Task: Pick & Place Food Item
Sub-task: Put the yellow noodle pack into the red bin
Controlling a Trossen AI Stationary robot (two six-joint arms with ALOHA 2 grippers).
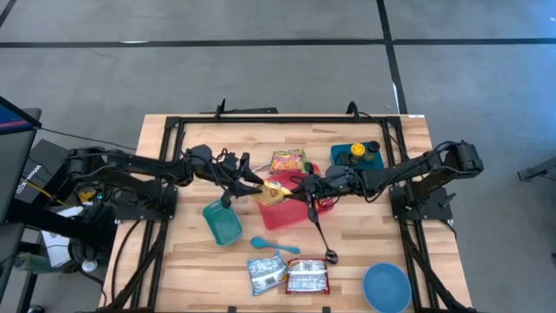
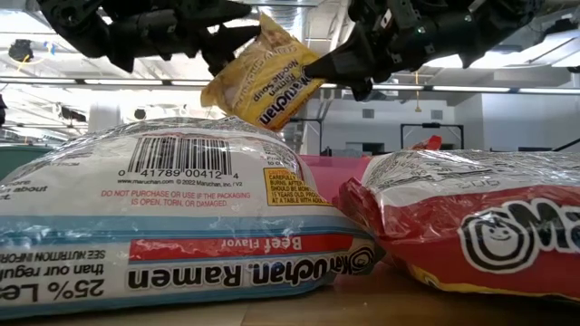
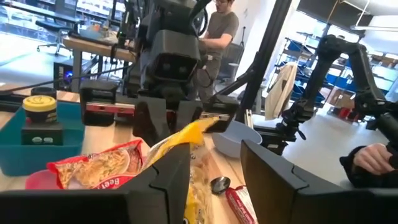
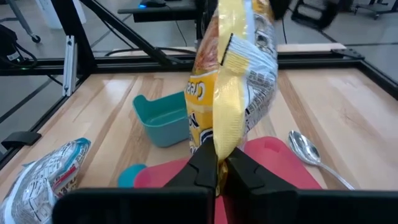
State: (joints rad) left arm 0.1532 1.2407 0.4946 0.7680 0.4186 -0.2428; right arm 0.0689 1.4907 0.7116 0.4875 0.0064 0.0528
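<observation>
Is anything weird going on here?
Yes. The yellow noodle packet hangs in the air above the red plate, between both arms. The right gripper is pinched shut on one edge, and the left gripper sits open around the other side. The packet looks crumpled and tilted.

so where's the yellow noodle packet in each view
high view: yellow noodle packet mid-table, between both grippers.
low view: hanging top centre.
left wrist view: centre, past the fingers.
right wrist view: centre, pinched.
Shared landmark: red plate beneath it.
</observation>
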